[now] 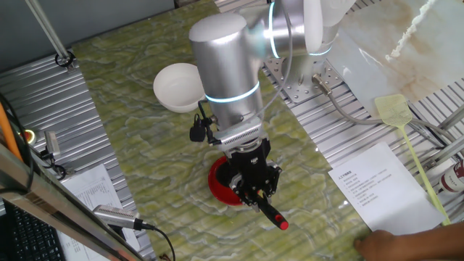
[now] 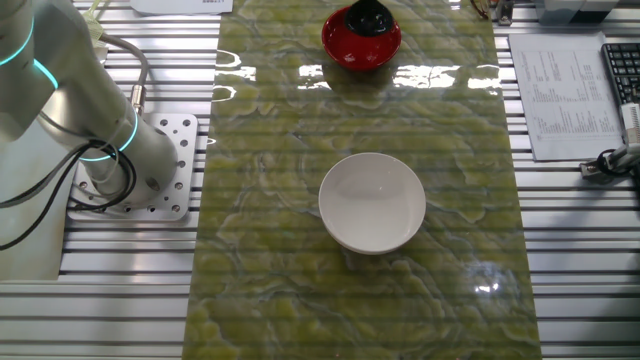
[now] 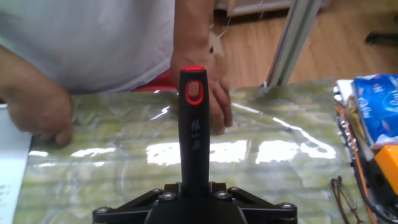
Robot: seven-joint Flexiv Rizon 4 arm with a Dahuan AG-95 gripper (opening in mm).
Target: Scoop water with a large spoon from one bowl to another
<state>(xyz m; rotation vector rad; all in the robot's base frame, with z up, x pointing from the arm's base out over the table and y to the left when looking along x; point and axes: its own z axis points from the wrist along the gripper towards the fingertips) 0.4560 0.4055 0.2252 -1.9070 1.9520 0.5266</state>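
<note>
My gripper point(image 1: 254, 190) is shut on the black ladle's handle point(image 1: 270, 212), whose red tip point(image 1: 283, 225) points toward the table's near edge. In the hand view the handle point(image 3: 194, 137) stands straight up from the jaws with its red tip point(image 3: 194, 90) on top. The gripper hangs over the red bowl point(image 1: 220, 185) and hides most of it. In the other fixed view the ladle's scoop point(image 2: 367, 17) sits in the red bowl point(image 2: 361, 45) at the far end. The white bowl point(image 1: 178, 87) stands apart behind the arm, also in the other fixed view point(image 2: 372, 202). I cannot see water.
A person's hands point(image 3: 211, 99) rest on the table beyond the handle; a hand point(image 1: 406, 245) shows at the near right corner. A paper sheet point(image 1: 377, 185) and a yellow fly swatter point(image 1: 402, 123) lie to the right. The arm's base plate point(image 2: 150, 165) is on the far side, to the right.
</note>
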